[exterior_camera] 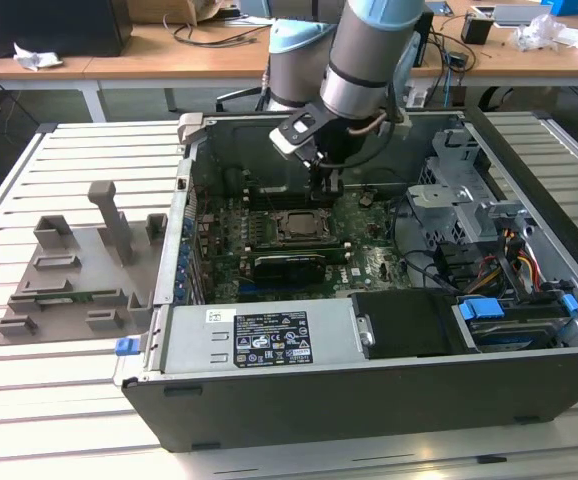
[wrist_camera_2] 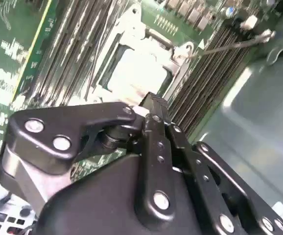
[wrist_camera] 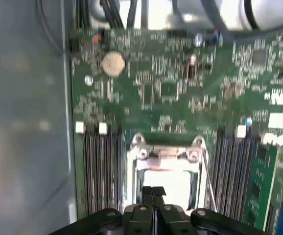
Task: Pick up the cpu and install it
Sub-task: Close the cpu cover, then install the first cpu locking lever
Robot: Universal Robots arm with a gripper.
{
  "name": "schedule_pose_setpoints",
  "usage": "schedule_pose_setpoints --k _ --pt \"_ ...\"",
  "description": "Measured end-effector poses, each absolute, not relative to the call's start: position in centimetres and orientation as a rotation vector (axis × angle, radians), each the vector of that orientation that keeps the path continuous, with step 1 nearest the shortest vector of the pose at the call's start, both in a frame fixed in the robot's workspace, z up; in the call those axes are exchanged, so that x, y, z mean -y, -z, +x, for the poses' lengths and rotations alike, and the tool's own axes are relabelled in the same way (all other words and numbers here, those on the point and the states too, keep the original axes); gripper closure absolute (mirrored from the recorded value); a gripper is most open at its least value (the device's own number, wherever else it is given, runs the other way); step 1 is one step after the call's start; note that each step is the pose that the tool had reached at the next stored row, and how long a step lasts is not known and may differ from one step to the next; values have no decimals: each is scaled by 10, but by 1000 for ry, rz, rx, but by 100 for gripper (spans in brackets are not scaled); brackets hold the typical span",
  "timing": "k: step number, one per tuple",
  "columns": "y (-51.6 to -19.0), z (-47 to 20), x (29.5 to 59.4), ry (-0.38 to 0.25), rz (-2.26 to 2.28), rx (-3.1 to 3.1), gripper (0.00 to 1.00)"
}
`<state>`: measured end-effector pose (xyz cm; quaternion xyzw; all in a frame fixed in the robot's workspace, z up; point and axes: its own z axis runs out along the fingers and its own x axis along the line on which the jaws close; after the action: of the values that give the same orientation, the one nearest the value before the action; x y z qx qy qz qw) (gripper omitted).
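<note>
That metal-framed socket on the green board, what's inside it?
A shiny silver cpu sits inside the socket. The shut end effector covers its near edge; anything beneath it is hidden.

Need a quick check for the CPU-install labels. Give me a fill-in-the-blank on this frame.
1. The cpu lies in the motherboard ___.
2. The gripper hovers over the cpu with its jaws ___.
3. The grey fixture stands on the slatted table, on the exterior view's ___ of the computer case.
Missing words: socket; shut; left.
</note>
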<state>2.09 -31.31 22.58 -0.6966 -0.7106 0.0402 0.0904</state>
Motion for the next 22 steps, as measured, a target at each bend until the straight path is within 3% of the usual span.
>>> schedule_pose_setpoints --k 2,6,12,16,17,20,22 --pt "-254 25 313 -120 -2070 2111 89" --pt "-276 25 313 -121 -2070 2111 89" --pt "-282 25 313 -115 -2070 2112 89" --pt "-281 25 313 -19 -2115 2165 89" --pt "-281 25 313 29 -2135 2190 89" --pt "-281 25 313 28 -2132 2196 89" --pt "-281 25 313 -19 -2106 2259 89"
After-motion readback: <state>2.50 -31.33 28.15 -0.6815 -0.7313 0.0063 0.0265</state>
